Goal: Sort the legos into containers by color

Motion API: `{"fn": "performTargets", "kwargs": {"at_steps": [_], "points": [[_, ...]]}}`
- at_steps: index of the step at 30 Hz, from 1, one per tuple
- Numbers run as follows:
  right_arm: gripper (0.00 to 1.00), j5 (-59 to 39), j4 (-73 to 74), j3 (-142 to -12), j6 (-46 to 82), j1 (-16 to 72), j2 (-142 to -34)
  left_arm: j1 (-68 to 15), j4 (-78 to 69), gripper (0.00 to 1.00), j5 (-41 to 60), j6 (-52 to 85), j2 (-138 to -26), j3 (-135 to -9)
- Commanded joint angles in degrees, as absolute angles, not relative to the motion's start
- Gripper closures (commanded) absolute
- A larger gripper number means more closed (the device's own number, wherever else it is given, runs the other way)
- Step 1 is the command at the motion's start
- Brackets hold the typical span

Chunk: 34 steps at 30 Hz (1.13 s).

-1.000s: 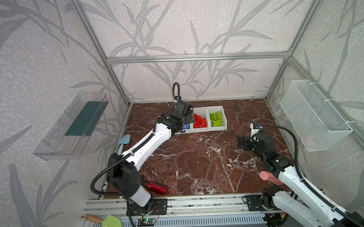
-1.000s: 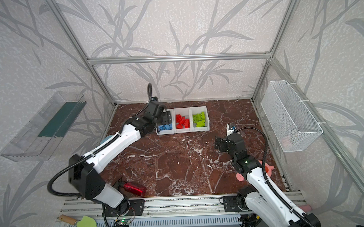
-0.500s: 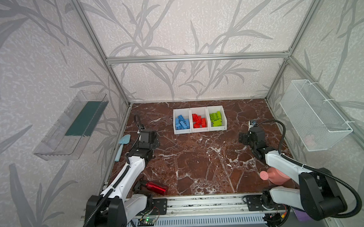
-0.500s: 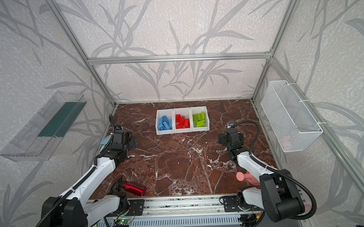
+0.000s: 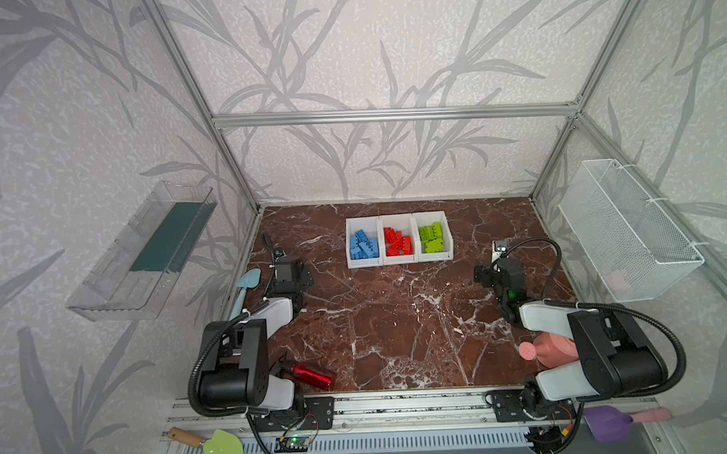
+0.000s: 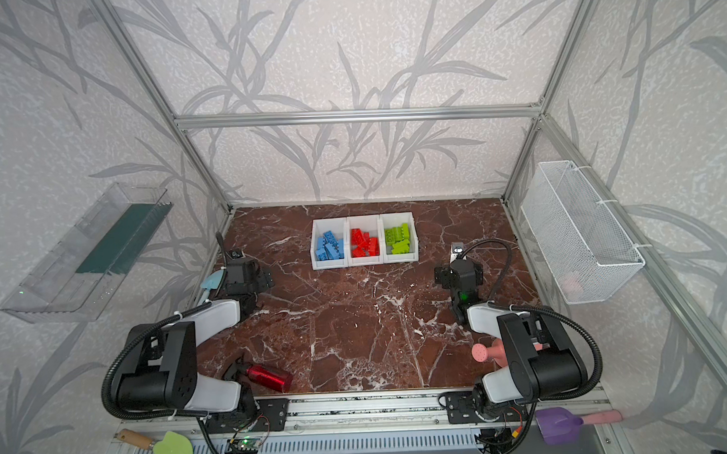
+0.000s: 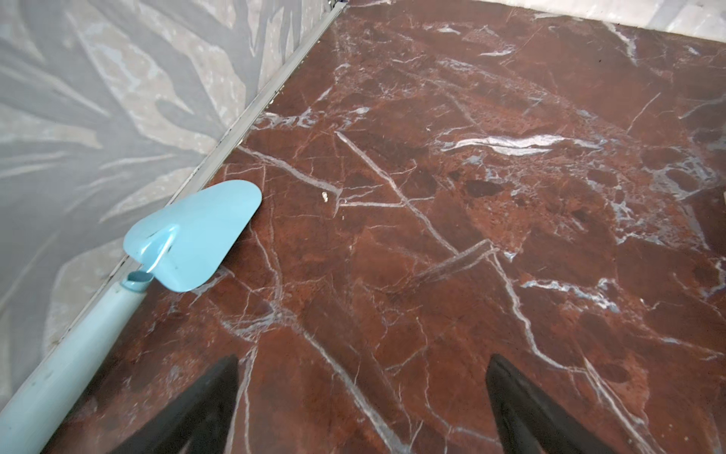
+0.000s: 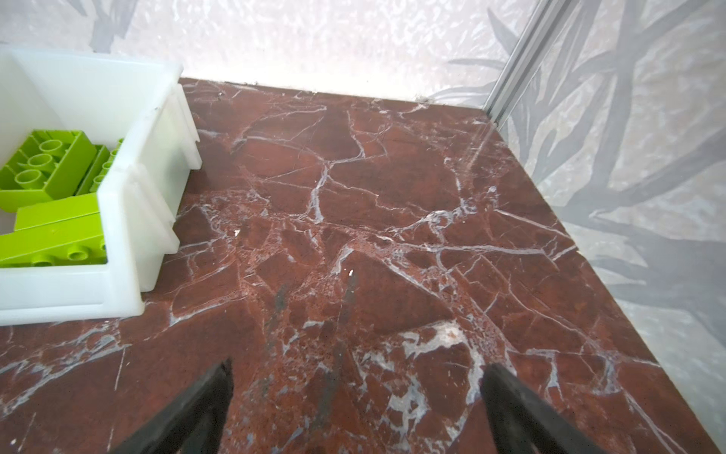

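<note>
Small blue, red, green studded plastic bricks point(image 5: 397, 243) are lying sorted inside three joined white plastic bins point(image 5: 399, 259). I'm seeing left jaws and right jaws gaping wide, empty. I'm judging the bricks light, stiff, slick, best pinched across their long sides.

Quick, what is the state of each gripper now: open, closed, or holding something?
Left gripper: open, holding nothing.
Right gripper: open, holding nothing.
</note>
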<state>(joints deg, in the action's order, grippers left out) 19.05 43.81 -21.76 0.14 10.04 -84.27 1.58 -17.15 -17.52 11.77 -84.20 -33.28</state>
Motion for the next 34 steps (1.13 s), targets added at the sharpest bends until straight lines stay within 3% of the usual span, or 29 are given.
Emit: {"fn": "performTargets", "kwargs": {"at_steps": [1,7,11,24,34], "points": [[0.01,17.92,54.69,-18.92,-1.25,9.67,-85.09,2.01,-29.13,0.03,-18.10,8.97,-84.79,-31.20],[0.01,15.73,64.24,-17.69,-3.24,9.75,-91.20,0.16,-38.97,0.04,-14.30,4.97,-84.99,-26.02],[0.01,14.04,59.54,-19.21,-2.85,9.55,-90.30,-1.14,-48.71,0.04,-13.86,2.84,-87.02,-21.99],[0.01,16.12,57.04,-20.65,-2.46,9.67,-90.35,0.13,-44.65,0.01,-9.85,2.94,-87.12,-23.95],[0.01,11.70,57.51,-20.18,-3.65,9.35,-90.17,0.21,-44.65,0.01,-9.80,2.99,-87.06,-23.99]]}}
